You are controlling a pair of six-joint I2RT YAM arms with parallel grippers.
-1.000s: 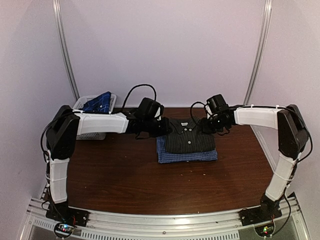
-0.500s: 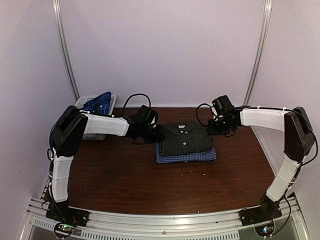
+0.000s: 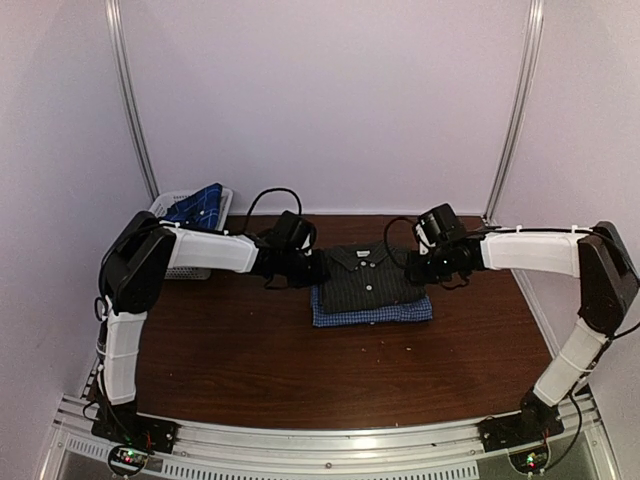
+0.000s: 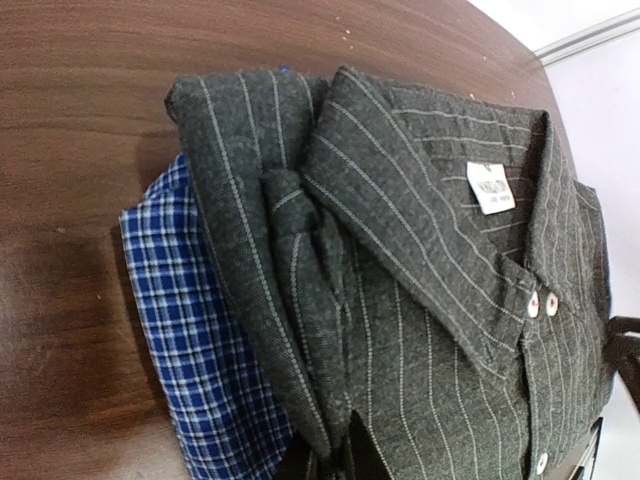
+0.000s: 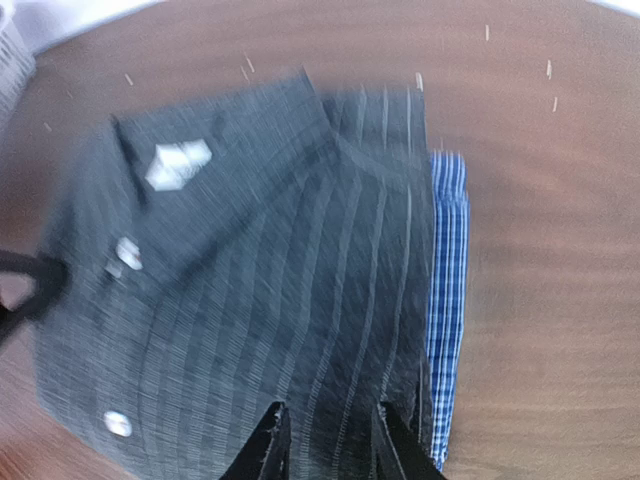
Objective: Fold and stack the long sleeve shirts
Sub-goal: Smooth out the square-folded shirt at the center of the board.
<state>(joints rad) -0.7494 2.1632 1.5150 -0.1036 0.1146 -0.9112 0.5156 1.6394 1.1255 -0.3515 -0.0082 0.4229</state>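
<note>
Top cam: charcoal pinstripe shirt (image 3: 372, 280) lies folded, collar twd the back wall. It sits on top of the folded blue-and-white check shirt (image 3: 370, 313), in the middle of the table (image 3: 250, 350). Check shirt sticks out along the stack's near edge and its L side. Third one, navy plaid shirt (image 3: 197, 205), sits in the white mesh basket (image 3: 160, 210) at the back-L corner, well apart from the stack.

L gripper (image 3: 312, 268): at the L edge of the charcoal shirt, by the shoulder. Its wrist cam gives you only a dark sliver of finger at the bottom of frame, over the shirt's folded edge. Can't tell whether the jaws are apart or closed.

R gripper (image 3: 427, 268): at the stack's R edge, near the shoulder. R wrist cam is blurred, but both fingertips (image 5: 268, 445) show w/ a gap betw them. Jaws apart, over the charcoal shirt's R edge, cloth visible in the gap.

White neck label (image 4: 490, 187) and pale buttons (image 4: 540, 300) face up.
</note>
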